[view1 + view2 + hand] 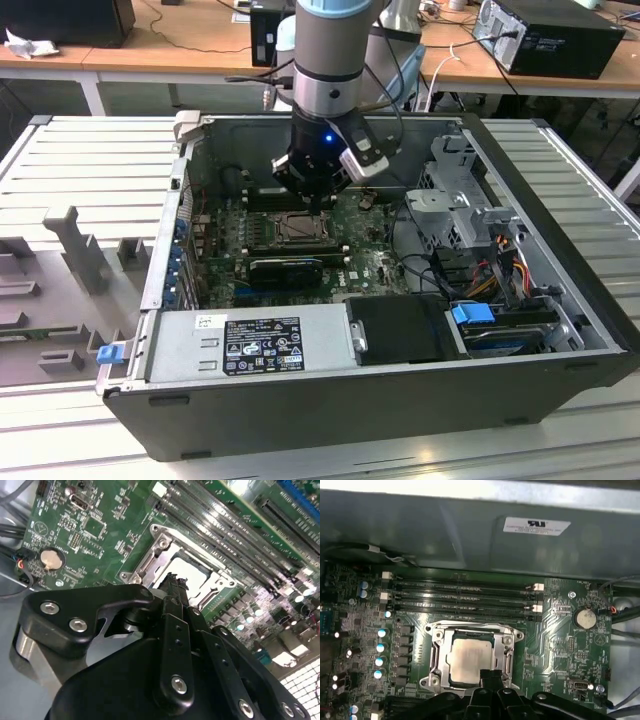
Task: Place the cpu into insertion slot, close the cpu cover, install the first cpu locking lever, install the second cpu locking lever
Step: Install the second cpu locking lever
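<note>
Trouble here would most likely come from a sideways nudge. In the first wrist view the cpu lies flat in the insertion slot, and the cpu cover appears to be lying down around it as a silvery frame, though I cannot tell whether it is pressed fully home. The gripper sits at about six o'clock of the chip, right at the socket's edge. If the tips push down on the cover unevenly or drag across it, I judge the chip could shift on its contacts, or the frame could bind on one side (the fine contacts beneath would not forgive that). A slip off the frame could also carry the tips toward the memory slots at twelve o'clock of the socket, or the capacitors at nine o'clock.

As for the gripper, its dark fingers come to what looks like a closed or nearly closed narrow point, and nothing appears to be held between them. In the second wrist view the same tip rests over the rim of the socket with the pale chip top just beyond it; whether it truly touches the metal I cannot tell. In the exterior view the gripper hangs low inside the open computer case, directly above the socket on the motherboard.
</note>
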You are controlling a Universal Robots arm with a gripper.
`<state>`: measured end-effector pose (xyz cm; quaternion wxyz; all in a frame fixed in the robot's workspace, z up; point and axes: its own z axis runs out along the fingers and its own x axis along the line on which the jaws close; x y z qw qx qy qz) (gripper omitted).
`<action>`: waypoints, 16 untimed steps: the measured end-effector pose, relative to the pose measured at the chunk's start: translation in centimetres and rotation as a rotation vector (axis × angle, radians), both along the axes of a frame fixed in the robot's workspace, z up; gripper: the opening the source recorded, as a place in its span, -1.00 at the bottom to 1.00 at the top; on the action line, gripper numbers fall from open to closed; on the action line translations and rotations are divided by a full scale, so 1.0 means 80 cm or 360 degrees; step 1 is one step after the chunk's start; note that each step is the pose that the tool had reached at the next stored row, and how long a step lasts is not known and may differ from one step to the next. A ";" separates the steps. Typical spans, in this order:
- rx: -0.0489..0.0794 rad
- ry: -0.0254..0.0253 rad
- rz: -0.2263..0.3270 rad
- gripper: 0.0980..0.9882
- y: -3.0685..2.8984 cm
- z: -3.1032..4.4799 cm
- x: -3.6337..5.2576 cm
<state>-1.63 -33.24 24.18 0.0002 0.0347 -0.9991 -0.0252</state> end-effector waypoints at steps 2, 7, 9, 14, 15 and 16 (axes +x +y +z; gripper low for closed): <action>0.0000 0.00000 0.0000 -0.98 -0.0034 0.0000 0.000; -0.0001 0.00025 0.0000 -0.98 -0.0173 0.0000 0.000; 0.0004 0.00090 0.0000 -0.98 -0.0230 -0.0007 0.000; 0.0040 0.00307 0.0000 -0.98 -0.0403 -0.0034 0.000; 0.0045 0.00310 0.0000 -0.98 -0.0429 -0.0040 0.000; 0.0055 0.00310 0.0000 -0.98 -0.0483 -0.0046 -0.001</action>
